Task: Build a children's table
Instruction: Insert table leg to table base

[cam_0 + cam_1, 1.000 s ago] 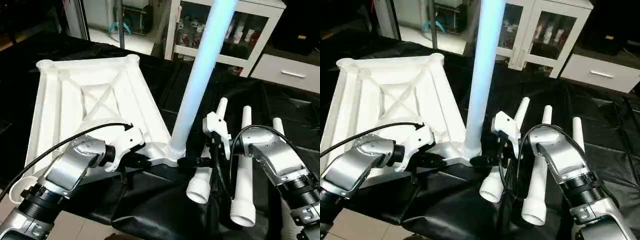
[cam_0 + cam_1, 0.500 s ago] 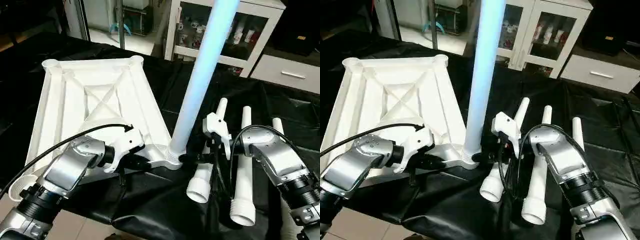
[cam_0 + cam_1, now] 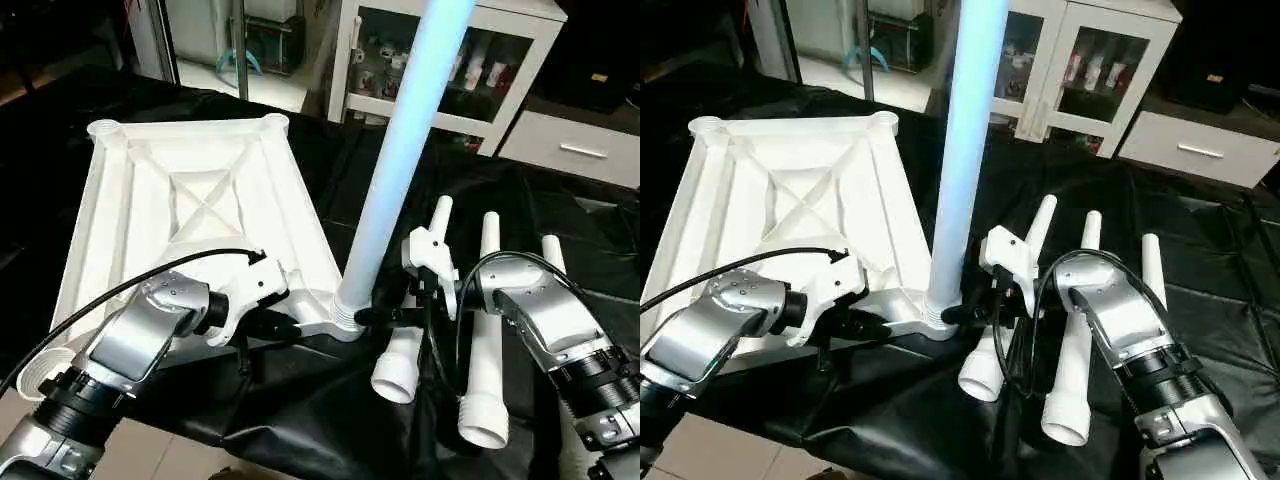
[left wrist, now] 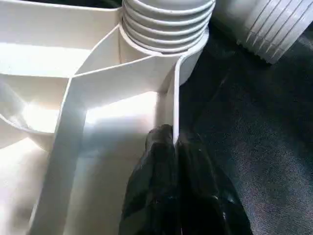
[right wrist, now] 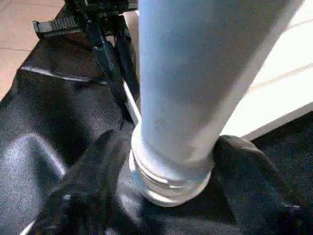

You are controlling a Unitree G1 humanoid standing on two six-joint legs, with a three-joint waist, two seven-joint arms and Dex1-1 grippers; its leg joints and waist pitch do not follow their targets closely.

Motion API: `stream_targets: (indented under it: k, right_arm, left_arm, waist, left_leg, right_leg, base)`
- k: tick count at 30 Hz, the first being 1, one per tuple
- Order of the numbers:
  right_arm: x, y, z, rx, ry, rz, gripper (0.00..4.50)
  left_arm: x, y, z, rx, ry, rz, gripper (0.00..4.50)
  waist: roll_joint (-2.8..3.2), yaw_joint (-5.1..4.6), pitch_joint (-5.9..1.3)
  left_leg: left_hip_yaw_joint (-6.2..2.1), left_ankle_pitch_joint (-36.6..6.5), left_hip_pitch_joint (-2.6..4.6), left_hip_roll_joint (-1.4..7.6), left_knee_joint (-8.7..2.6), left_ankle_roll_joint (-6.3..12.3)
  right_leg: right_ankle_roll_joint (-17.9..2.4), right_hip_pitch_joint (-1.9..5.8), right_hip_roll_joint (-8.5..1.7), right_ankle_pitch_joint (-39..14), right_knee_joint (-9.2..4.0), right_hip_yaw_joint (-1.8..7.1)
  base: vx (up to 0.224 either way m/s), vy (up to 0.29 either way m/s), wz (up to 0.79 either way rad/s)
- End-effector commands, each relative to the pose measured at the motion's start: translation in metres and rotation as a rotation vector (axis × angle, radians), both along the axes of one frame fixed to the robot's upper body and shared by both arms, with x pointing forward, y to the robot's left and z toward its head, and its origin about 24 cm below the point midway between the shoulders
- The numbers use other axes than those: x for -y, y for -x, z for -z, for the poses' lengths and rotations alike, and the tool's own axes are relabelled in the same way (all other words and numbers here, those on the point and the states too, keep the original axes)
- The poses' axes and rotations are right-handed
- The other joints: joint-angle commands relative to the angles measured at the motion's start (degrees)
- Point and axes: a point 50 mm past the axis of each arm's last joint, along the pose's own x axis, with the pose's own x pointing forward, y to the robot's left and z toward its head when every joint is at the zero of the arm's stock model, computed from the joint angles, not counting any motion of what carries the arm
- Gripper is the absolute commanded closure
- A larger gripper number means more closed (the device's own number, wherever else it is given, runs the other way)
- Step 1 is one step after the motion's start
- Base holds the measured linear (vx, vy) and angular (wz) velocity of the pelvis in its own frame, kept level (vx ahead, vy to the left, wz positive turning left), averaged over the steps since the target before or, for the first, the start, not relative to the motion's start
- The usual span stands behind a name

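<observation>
The white table top point(image 3: 200, 200) lies upside down on the black cloth, its X-ribs facing up. One long white leg point(image 3: 395, 170) stands upright in the top's near right corner socket point(image 3: 345, 318). My left gripper point(image 3: 290, 325) is shut on the thin rim wall point(image 4: 174, 117) just beside that socket. From the other side, my right gripper point(image 3: 375, 316) closes around the leg's threaded base point(image 5: 168, 181), with a black finger point(image 5: 93, 196) pressed against each side. Three loose legs point(image 3: 410, 330) point(image 3: 487, 330) point(image 3: 550, 255) lie side by side on the cloth under my right forearm.
The black cloth point(image 3: 320, 420) hangs over the front edge, with tan floor below. A glass-door cabinet point(image 3: 480, 60) and a white drawer unit point(image 3: 590, 140) stand behind. A black cable point(image 3: 120, 290) arcs over my left forearm.
The table top's far end has swung slightly to the right. My right gripper's fingers have drawn in around the leg's base. The left gripper holds the rim as before.
</observation>
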Motion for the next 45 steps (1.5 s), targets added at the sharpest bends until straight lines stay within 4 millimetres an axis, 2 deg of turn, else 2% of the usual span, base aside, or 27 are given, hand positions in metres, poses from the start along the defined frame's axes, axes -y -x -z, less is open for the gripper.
stream_targets:
  k: [1, 2, 22, 28, 31, 35, 39, 45]
  right_arm:
    - [-0.003, 0.002, 0.003, -0.005, 0.008, -0.017, 1.26]
    - [-0.004, 0.002, 0.004, -0.007, 0.01, -0.019, 1.26]
    - [-0.01, 0.004, 0.013, 0.002, 0.055, -0.056, 1.26]
    - [-0.009, 0.004, 0.014, -0.007, 0.055, -0.057, 1.82]
    - [-0.01, 0.005, 0.015, -0.008, 0.057, -0.062, 1.86]
    - [-0.01, 0.006, 0.017, -0.01, 0.058, -0.061, 2.08]
    - [-0.01, 0.009, 0.02, -0.013, 0.068, -0.065, 2.35]
    - [-0.009, 0.007, 0.021, 0.012, 0.086, -0.051, 2.43]
  left_arm:
    - [0.013, 0.0, -0.011, 0.036, 0.052, 0.068, 4.5]
    - [0.013, 0.0, -0.011, 0.036, 0.051, 0.069, 4.5]
    - [0.012, -0.002, -0.011, 0.042, 0.049, 0.066, 4.5]
    - [0.012, -0.002, -0.011, 0.042, 0.048, 0.065, 4.5]
    - [0.012, -0.001, -0.011, 0.041, 0.048, 0.066, 4.5]
    - [0.011, -0.001, -0.011, 0.037, 0.048, 0.065, 4.5]
    - [0.011, 0.001, -0.01, 0.032, 0.049, 0.063, 4.5]
    - [0.011, 0.001, -0.009, 0.028, 0.049, 0.062, 4.5]
  waist:
    - [0.51, -0.17, -3.75]
    - [0.65, -0.15, -3.78]
    - [0.71, -0.15, -3.8]
    - [0.78, -0.13, -3.82]
    - [0.74, -0.16, -3.82]
    - [0.85, -0.21, -3.68]
    - [0.91, -0.21, -3.74]
    - [0.92, -0.23, -3.66]
  left_leg:
    - [-0.42, -3.8, 0.23, 2.29, -4.36, 2.15]
    - [-0.44, -3.7, 0.25, 2.3, -4.35, 2.21]
    - [-0.44, -4.0, 0.26, 2.27, -4.33, 2.23]
    - [-0.47, -4.0, 0.25, 2.27, -4.34, 2.06]
    - [-0.45, -4.3, 0.23, 2.24, -4.32, 2.02]
    - [-0.5, -5.6, 0.29, 2.29, -4.44, 1.64]
    - [-0.53, -5.4, 0.29, 2.3, -4.44, 1.37]
    - [-0.53, -6.4, 0.31, 2.29, -4.5, 1.13]
  right_leg:
    - [-13.9, 3.45, -4.22, -5.6, -3.29, 2.62]
    - [-14.0, 3.45, -4.22, -5.2, -3.21, 2.6]
    - [-14.4, 3.51, -4.19, -4.6, -3.17, 2.58]
    - [-14.4, 3.56, -4.18, -4.3, -3.11, 2.57]
    - [-14.4, 3.59, -4.2, -4.5, -3.15, 2.59]
    - [-14.0, 3.51, -4.22, -6.8, -3.43, 2.59]
    - [-13.7, 3.53, -4.22, -6.6, -3.39, 2.6]
    - [-13.5, 3.52, -4.27, -7.9, -3.61, 2.62]
  base:
    - [0.0, 0.0, 0.0]
    - [0.0, 0.0, 0.0]
    - [0.0, 0.0, 0.0]
    - [0.0, 0.0, 0.0]
    - [0.0, 0.0, 0.0]
    - [0.0, 0.0, 0.0]
    - [0.0, 0.0, 0.0]
    - [0.0, 0.0, 0.0]
